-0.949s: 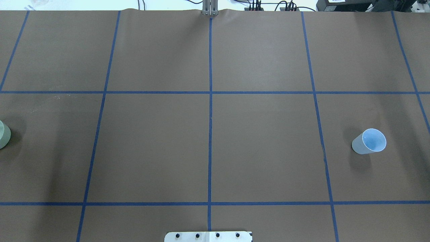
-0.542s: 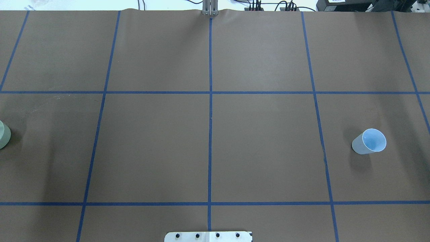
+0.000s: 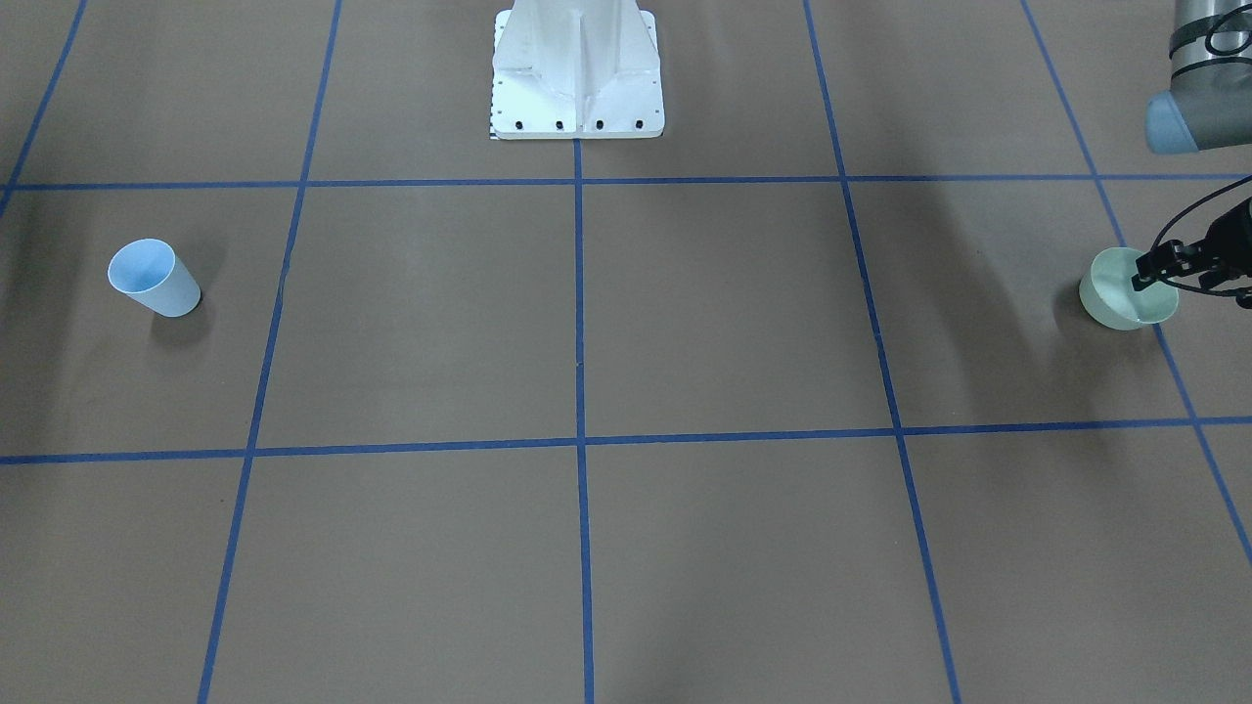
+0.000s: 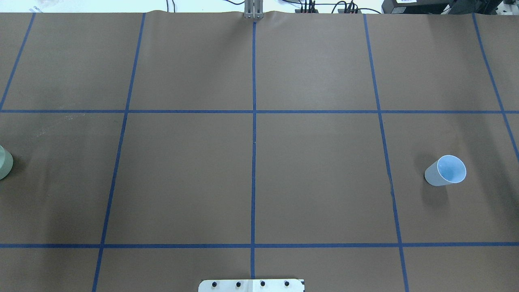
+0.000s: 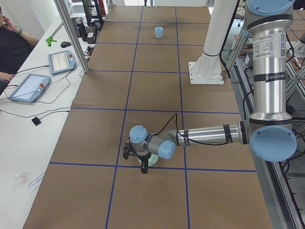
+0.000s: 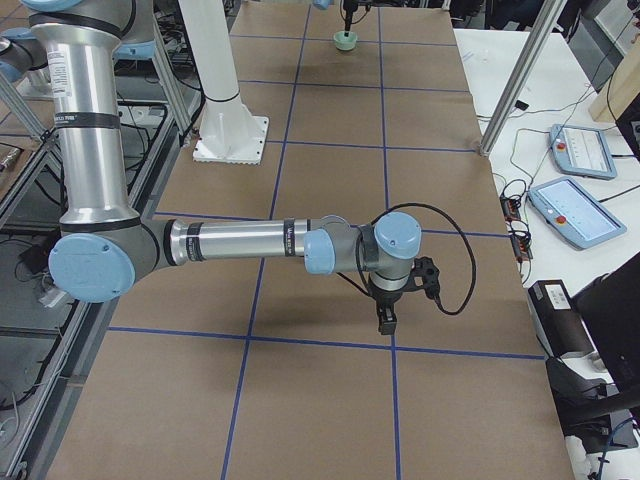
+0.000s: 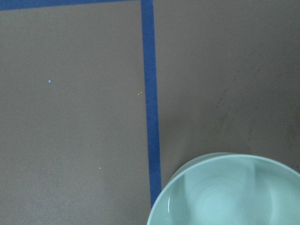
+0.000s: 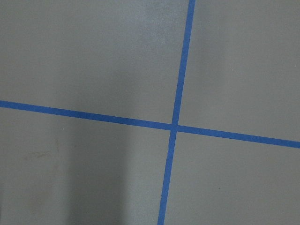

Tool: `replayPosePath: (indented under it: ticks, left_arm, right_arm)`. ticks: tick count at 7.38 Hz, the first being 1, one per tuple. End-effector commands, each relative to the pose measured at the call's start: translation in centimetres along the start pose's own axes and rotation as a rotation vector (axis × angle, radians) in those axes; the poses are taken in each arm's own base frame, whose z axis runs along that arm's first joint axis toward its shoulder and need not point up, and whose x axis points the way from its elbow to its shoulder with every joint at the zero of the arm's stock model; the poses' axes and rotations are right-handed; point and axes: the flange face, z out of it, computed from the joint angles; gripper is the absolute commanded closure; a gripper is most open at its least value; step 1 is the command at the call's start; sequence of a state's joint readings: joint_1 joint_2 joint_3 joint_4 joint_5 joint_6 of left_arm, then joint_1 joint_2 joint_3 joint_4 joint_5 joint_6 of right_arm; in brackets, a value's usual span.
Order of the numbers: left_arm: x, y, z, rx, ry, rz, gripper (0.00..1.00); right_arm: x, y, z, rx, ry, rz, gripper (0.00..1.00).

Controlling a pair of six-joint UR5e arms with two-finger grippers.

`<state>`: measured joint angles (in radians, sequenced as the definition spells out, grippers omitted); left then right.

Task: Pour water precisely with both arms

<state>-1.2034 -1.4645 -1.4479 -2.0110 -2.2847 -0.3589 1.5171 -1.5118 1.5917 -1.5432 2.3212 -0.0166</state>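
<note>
A light blue cup (image 3: pixel 156 279) stands upright at my right end of the table (image 4: pixel 444 172) and looks far and small in the exterior left view (image 5: pixel 158 32). A pale green bowl (image 3: pixel 1115 303) sits at my left end (image 4: pixel 5 164). My left gripper (image 3: pixel 1140 281) hangs just over the bowl's rim (image 5: pixel 144 169); I cannot tell whether it is open. The left wrist view shows the bowl (image 7: pixel 225 197) with a faint sheen inside, possibly water. My right gripper (image 6: pixel 385 322) hangs high beyond the cup, which my right arm (image 6: pixel 240 242) hides there; its state is unclear.
The white pedestal base (image 3: pixel 577 78) stands at the table's middle rear edge. Blue tape lines grid the brown table (image 4: pixel 253 162). A side bench holds tablets (image 5: pixel 28 86) beside a seated person (image 5: pixel 9 43). Metal posts (image 6: pixel 510 90) stand at the far table edge.
In the overhead view the cup and the bowl have not moved. The shadow beside the bowl at the left edge has shrunk a little.
</note>
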Motion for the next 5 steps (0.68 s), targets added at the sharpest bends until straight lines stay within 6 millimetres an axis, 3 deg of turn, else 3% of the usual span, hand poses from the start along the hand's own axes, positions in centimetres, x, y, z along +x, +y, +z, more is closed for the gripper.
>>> replayPosePath:
  ticks: [1, 2, 3, 4, 5]
  left_arm:
    - [-0.42, 0.44, 1.16, -0.029, 0.02, -0.005, 0.04]
    - [-0.57, 0.59, 1.41, -0.039, 0.031, -0.01, 0.21]
    - [-0.79, 0.68, 1.62, -0.043, 0.029, -0.016, 0.53]
    - [-0.55, 0.53, 1.42, -0.038, 0.031, -0.011, 0.95]
    - [-0.36, 0.41, 1.28, -0.035, 0.034, -0.012, 1.0]
  right_arm:
    - [0.02, 0.03, 0.0, 0.0, 0.002, -0.002, 0.0]
    - [0.02, 0.03, 0.0, 0.0, 0.002, -0.003, 0.0]
    - [0.14, 0.12, 0.0, 0.0, 0.003, -0.001, 0.0]
    - [0.15, 0.12, 0.11, -0.002, 0.005, -0.001, 0.0]
    - [0.1, 0.05, 0.06, -0.001, 0.005, -0.002, 0.0]
